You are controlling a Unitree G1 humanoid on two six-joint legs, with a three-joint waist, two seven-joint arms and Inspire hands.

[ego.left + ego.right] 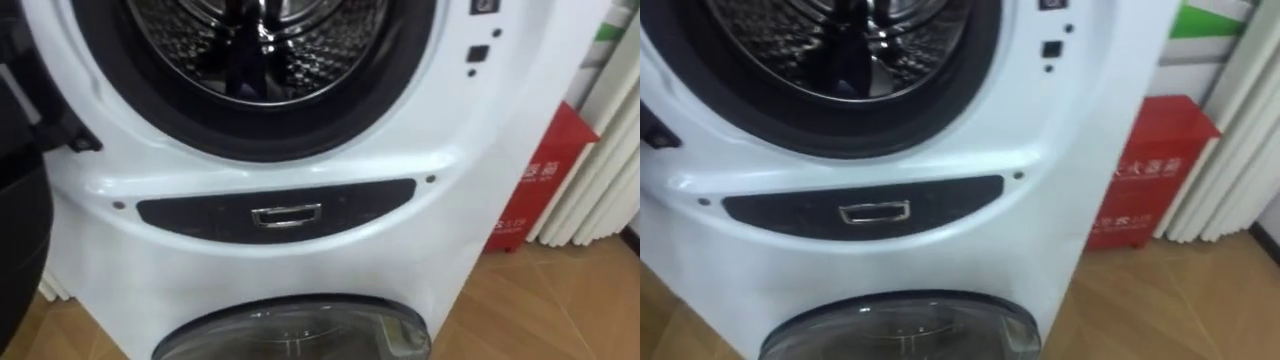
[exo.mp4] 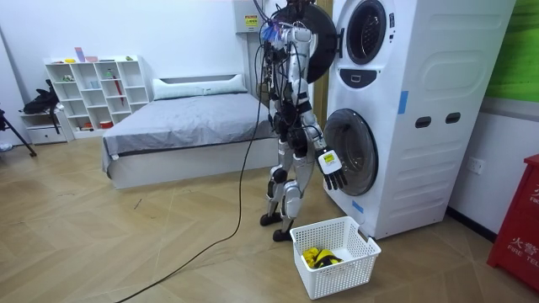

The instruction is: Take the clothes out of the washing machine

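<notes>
**Desk:** Where is the robot, and what is its arm doing?

**Photographer:** It stands upright on the wooden floor [image 2: 168, 244], close against the front of the stacked white washing machine [image 2: 421, 126]. In the room view its right arm hangs at its side. The right robot hand [image 2: 331, 168] is low, just in front of the round lower door [image 2: 349, 151]. The fingers point down and look loosely spread, with nothing in them, though the hand is small at that distance.

**Desk:** And the machine itself?

**Photographer:** The dark upper door [image 2: 318, 42] is swung open to the robot's left. The head camera looks at the rim of the upper drum [image 1: 270, 40], whose ribbed metal wall is bare where it shows. Below the drum is a dark panel [image 1: 285, 215] with a chrome pull. The glass top of the lower door is shut beneath it.

**Desk:** Where is the laundry?

**Photographer:** A white slatted basket [image 2: 337, 282] sits on the floor beside the robot's feet, just in front of the machine. A yellow bundle [image 2: 318, 256], apparently cloth, lies in its bottom. A red box [image 1: 1155, 170] stands right of the machine.
</notes>
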